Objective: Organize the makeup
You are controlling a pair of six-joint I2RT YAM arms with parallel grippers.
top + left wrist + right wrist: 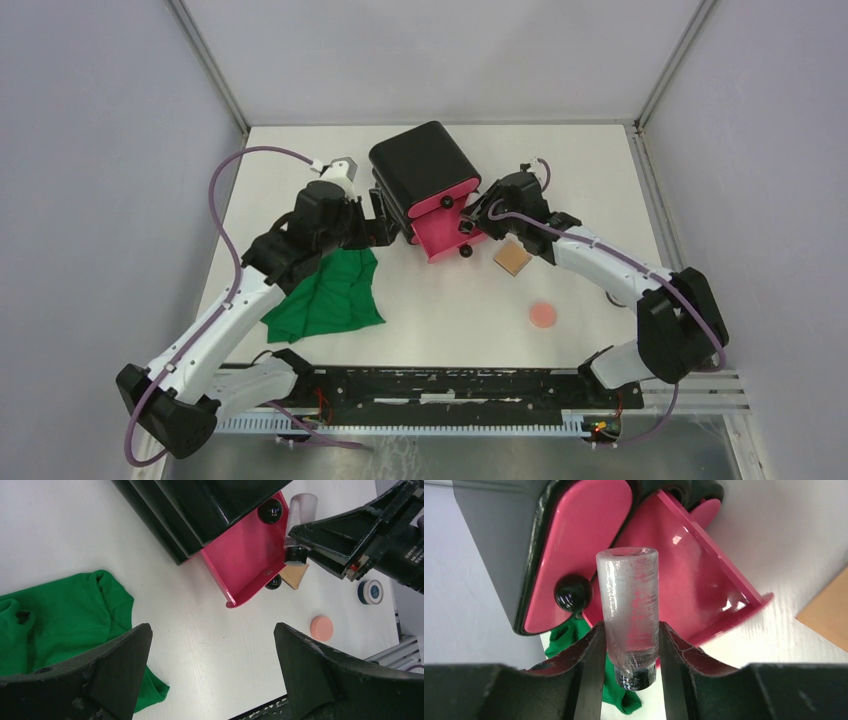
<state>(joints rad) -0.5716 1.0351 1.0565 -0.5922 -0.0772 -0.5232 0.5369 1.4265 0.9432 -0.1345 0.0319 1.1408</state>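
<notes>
My right gripper (pixel 630 628) is shut on the makeup tube (pixel 629 605), a clear grey cylinder with a black cap at its lower end. It holds the tube just over the pulled-out pink drawer (pixel 696 565) of the black box (pixel 425 170); the top view shows this gripper (pixel 475 212) at the drawer's right side. A tan square pad (pixel 512 258) lies right of the drawer, and a pink round puff (pixel 543 315) lies nearer the front. The small round compact (pixel 370 591) shows whole only in the left wrist view. My left gripper (pixel 212 655) hangs open over bare table, empty.
A green cloth (pixel 330 290) lies crumpled left of the drawer, under my left arm. The box's upper pink drawer (pixel 574 545) is closed, with a black knob (pixel 573 593). Grey walls enclose the table on three sides.
</notes>
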